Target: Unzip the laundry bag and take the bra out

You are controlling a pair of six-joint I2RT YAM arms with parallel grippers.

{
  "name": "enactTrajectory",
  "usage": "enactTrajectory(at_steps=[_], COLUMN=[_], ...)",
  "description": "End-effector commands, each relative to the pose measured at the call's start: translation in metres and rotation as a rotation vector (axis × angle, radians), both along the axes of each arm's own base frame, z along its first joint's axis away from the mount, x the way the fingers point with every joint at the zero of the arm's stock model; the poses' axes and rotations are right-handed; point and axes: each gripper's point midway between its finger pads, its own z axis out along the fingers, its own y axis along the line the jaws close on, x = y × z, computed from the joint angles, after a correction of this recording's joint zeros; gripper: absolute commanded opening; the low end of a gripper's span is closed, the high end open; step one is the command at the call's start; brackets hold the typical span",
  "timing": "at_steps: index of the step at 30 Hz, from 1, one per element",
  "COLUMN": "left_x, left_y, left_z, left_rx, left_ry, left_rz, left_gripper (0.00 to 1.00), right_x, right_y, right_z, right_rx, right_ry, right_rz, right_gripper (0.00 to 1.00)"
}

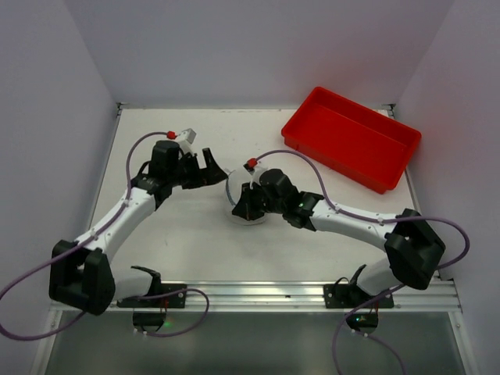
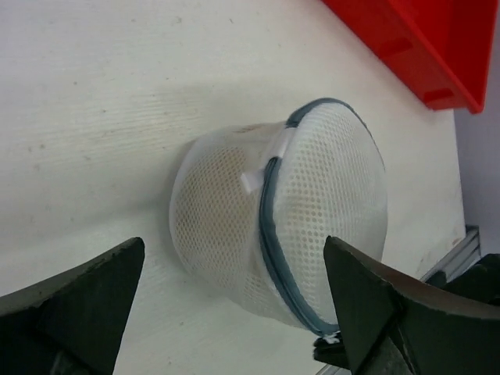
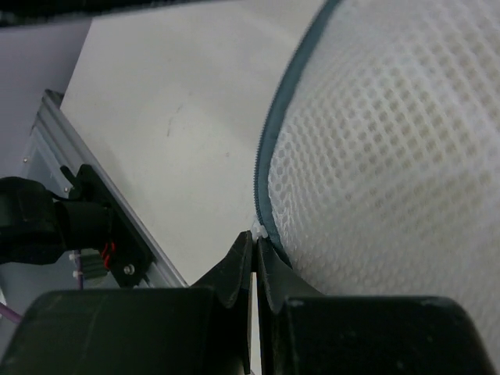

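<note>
The laundry bag point(image 1: 238, 195) is a round white mesh drum with a blue-grey rim zipper point(image 2: 269, 234), lying on its side mid-table. Its zipper looks closed and a pale shape shows through the mesh. In the left wrist view the bag point(image 2: 312, 203) lies ahead of my left gripper point(image 2: 234, 312), which is open, its fingers either side and apart from it. My right gripper point(image 3: 255, 242) is shut on the small white zipper pull point(image 3: 258, 232) at the bag's near edge. It shows in the top view point(image 1: 248, 205) against the bag. The bra is hidden inside.
A red rectangular plastic tray point(image 1: 351, 137) stands at the back right, seen also in the left wrist view point(image 2: 422, 47). A metal rail point(image 1: 312, 293) runs along the table's near edge. White walls enclose the table on three sides.
</note>
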Motion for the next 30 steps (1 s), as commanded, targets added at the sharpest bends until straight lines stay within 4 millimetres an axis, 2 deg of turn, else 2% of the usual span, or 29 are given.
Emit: enactTrajectory(at_steps=[1, 2, 4, 6, 7, 8, 10, 13, 16, 17, 19, 20, 21, 25, 27, 30], left_x=[-0.010, -0.025, -0.037, -0.050, -0.051, -0.054, -0.053, -0.052, -0.048, -0.047, -0.044, -0.041, -0.039, -0.026, -0.017, -0.004], left_y=[0.031, 0.031, 0.023, 0.009, 0.007, 0.001, -0.005, -0.016, -0.021, -0.021, -0.021, -0.019, -0.018, -0.012, -0.006, 0.000], left_z=[0.015, 0.015, 0.024, 0.014, 0.011, 0.008, 0.001, 0.004, -0.003, -0.006, -0.011, -0.012, -0.013, -0.014, -0.012, -0.006], left_rx=[-0.015, -0.076, -0.140, -0.155, -0.147, -0.150, -0.151, -0.173, -0.155, -0.148, -0.130, -0.117, -0.106, -0.039, -0.004, 0.019], left_ry=[-0.017, -0.001, -0.031, -0.006, -0.006, 0.005, 0.023, 0.018, 0.036, 0.042, 0.048, 0.042, 0.036, 0.015, -0.019, -0.052], left_rz=[0.230, 0.261, 0.253, 0.231, 0.227, 0.220, 0.209, 0.172, 0.166, 0.168, 0.171, 0.180, 0.185, 0.194, 0.189, 0.139], left_gripper=[1.00, 1.00, 0.96, 0.88, 0.88, 0.82, 0.79, 0.70, 0.56, 0.43, 0.25, 0.07, 0.01, 0.00, 0.00, 0.00], right_x=[0.004, 0.009, 0.012, 0.013, 0.013, 0.012, 0.011, 0.010, 0.010, 0.009, 0.008, 0.005, 0.005, -0.004, -0.008, -0.014], right_y=[0.037, 0.044, 0.054, 0.060, 0.061, 0.062, 0.062, 0.060, 0.056, 0.054, 0.049, 0.046, 0.043, 0.020, 0.008, -0.018], right_z=[0.034, 0.042, 0.045, 0.042, 0.040, 0.038, 0.033, 0.029, 0.028, 0.029, 0.025, 0.028, 0.026, 0.009, 0.009, -0.010], right_rx=[0.106, 0.125, 0.145, 0.155, 0.155, 0.156, 0.146, 0.137, 0.135, 0.138, 0.120, 0.122, 0.116, 0.054, 0.037, -0.048], right_ry=[-0.019, -0.035, -0.038, -0.028, -0.026, -0.023, -0.016, -0.017, -0.022, -0.023, -0.028, -0.036, -0.037, -0.035, -0.048, -0.048], right_rz=[0.050, 0.043, 0.043, 0.042, 0.043, 0.044, 0.046, 0.042, 0.035, 0.033, 0.028, 0.032, 0.028, 0.012, 0.003, -0.020], right_gripper=[0.00, 0.00, 0.00, 0.00, 0.00, 0.00, 0.00, 0.00, 0.00, 0.00, 0.00, 0.00, 0.00, 0.00, 0.00, 0.00])
